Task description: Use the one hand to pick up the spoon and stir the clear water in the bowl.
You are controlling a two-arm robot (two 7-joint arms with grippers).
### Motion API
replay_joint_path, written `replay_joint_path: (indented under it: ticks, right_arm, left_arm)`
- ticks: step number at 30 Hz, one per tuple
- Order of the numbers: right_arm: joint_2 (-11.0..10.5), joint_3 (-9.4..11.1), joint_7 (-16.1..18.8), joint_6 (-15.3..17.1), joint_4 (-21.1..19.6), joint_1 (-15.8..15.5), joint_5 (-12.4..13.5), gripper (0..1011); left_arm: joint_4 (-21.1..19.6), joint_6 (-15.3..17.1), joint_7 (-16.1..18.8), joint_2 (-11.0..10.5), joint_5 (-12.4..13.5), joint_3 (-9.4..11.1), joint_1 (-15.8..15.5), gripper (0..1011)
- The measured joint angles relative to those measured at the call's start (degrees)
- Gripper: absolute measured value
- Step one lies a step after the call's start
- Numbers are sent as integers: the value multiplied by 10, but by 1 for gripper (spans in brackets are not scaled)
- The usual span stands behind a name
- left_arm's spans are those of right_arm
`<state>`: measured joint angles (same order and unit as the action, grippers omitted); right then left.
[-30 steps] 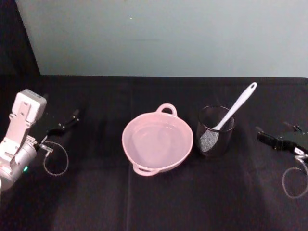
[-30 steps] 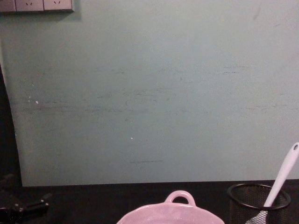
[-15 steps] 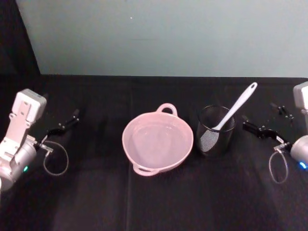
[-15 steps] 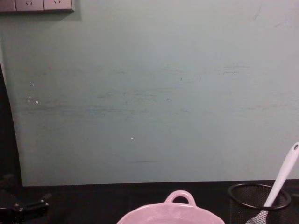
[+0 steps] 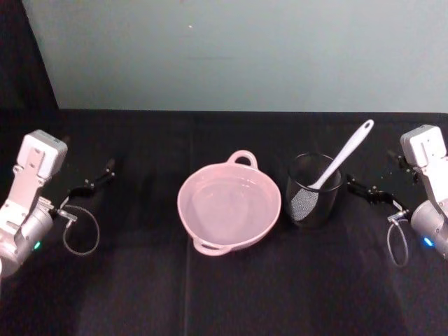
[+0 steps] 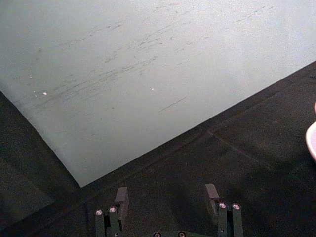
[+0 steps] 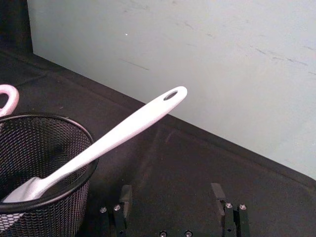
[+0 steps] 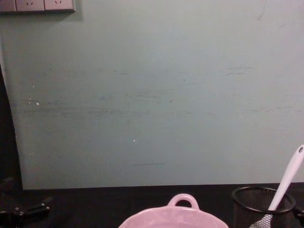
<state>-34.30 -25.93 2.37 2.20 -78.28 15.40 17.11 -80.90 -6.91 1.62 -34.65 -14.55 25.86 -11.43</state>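
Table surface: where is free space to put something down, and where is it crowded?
The black table lies bare along its near edge, in front of the bowl, and between the bowl and the left hand. It is crowded on the right: the mesh cup holding the spoon stands close beside the bowl, with the open right hand next to the cup.

This looks like a robot test room or lab, not a home. A table (image 5: 231, 294) draped all over in plain black cloth stands against a bare, scuffed pale green wall (image 8: 152, 95), ahead of each tool. A strip of wall sockets (image 8: 37, 5) sits high on that wall, up and to the left. White arm links (image 5: 38, 164) with looped grey cables (image 5: 80, 238) flank the table.
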Motion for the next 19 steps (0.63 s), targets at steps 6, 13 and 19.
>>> replay_joint_path:
  ticks: [6,13,19]
  right_arm:
    - [-1,0,0,0,-1,0,1,1003]
    - [-2,1,0,0,-2,-1,4,1003]
    - [-2,1,1,0,-3,-1,5,1003]
  left_arm:
    - [0,0,0,0,0,0,0,1011]
    - [0,0,0,0,0,0,0,1011]
    - [0,0,0,0,0,0,0,1011]
